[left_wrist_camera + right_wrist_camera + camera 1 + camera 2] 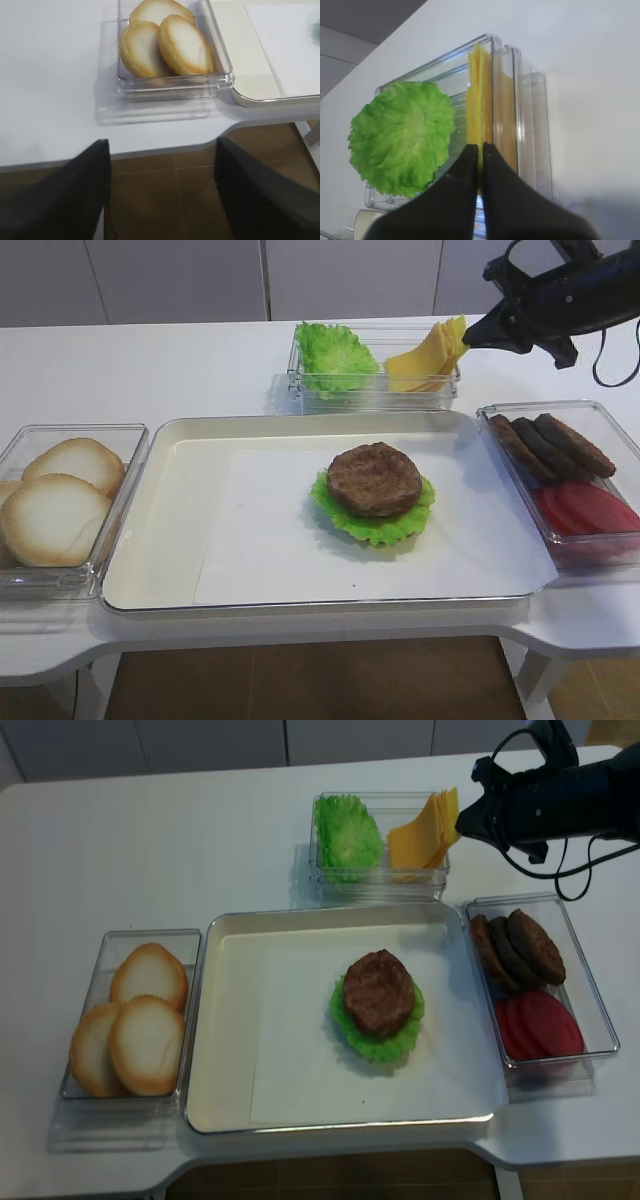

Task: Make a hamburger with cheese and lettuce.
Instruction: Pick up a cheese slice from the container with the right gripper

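The worktop [180, 370] is smooth, matt white. The tray [150, 540] looks like cream enamel with a shiny metal rim, lined with white paper [260, 540]. The bins [375, 390] are clear glossy plastic. The cheese [479, 110] is smooth yellow; the patty [374, 479] is rough and grilled; the lettuce [375, 528] is crinkled. The right end effector [480, 150] is matt black.

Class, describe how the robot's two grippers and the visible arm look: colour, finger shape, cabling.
Both are matt black. The right gripper has two flat fingers tapering to narrow tips; its arm is dark, with a looping black cable. The left gripper shows two broad dark fingers. No markings visible.
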